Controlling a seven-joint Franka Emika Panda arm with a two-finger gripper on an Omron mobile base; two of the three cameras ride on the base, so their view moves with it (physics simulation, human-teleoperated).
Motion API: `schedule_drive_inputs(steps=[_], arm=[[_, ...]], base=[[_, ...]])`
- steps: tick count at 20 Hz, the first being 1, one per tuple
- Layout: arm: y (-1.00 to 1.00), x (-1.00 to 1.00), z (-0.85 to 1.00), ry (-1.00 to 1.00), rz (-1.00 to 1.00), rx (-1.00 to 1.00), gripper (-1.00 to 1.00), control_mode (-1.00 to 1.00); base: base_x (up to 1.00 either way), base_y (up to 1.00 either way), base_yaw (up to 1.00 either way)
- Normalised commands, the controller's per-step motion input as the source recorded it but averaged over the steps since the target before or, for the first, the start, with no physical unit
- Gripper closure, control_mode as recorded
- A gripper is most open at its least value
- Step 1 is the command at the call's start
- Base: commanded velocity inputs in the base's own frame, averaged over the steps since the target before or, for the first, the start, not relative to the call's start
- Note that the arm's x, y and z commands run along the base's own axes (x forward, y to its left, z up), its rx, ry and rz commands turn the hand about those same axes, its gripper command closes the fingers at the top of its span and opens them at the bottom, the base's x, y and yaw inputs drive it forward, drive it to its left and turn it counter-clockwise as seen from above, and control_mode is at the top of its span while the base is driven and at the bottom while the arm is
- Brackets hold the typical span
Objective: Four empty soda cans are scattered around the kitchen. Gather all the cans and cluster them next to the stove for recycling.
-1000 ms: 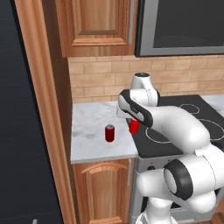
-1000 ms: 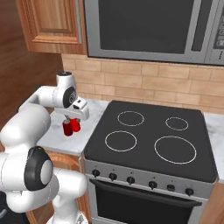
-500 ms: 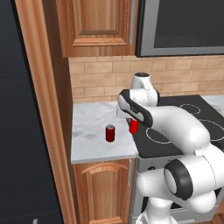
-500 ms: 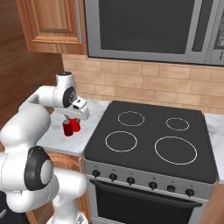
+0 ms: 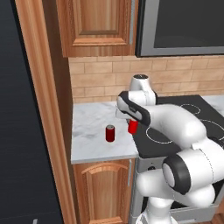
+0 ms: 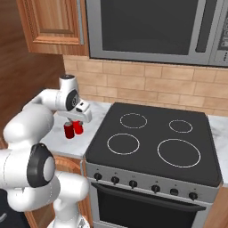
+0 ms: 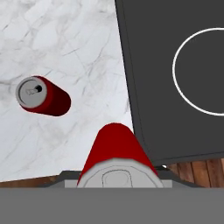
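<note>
Now you have the gripper clamped on a red can, held upright just above the marble counter at the left edge of the stove. Lower it straight down, keep it vertical, and part the jaws only once the base sits flat on the marble, clear of the cooktop lip. Count two red cans: the one you hold and a second can standing near it.

Hand grips red can; second can on counter.
</note>
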Motion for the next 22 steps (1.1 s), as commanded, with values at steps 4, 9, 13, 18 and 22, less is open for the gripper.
schedule_drive_inputs(steps=[4, 9, 13, 18, 22], arm=[[0.0, 0.26, -0.16, 0.0, 0.01, 0.0, 1.0, -1.0], [0.0, 0.21, -0.15, 0.0, 0.0, 0.0, 1.0, -1.0], [0.0, 0.11, -0.17, 0.0, 0.01, 0.0, 1.0, -1.0], [0.0, 0.08, -0.18, 0.0, 0.0, 0.0, 1.0, -1.0], [0.0, 0.12, -0.15, 0.0, 0.0, 0.0, 1.0, -1.0]], base=[[0.0, 0.0, 0.0], [0.0, 0.0, 0.0], [0.0, 0.0, 0.0], [0.0, 0.0, 0.0], [0.0, 0.0, 0.0]])
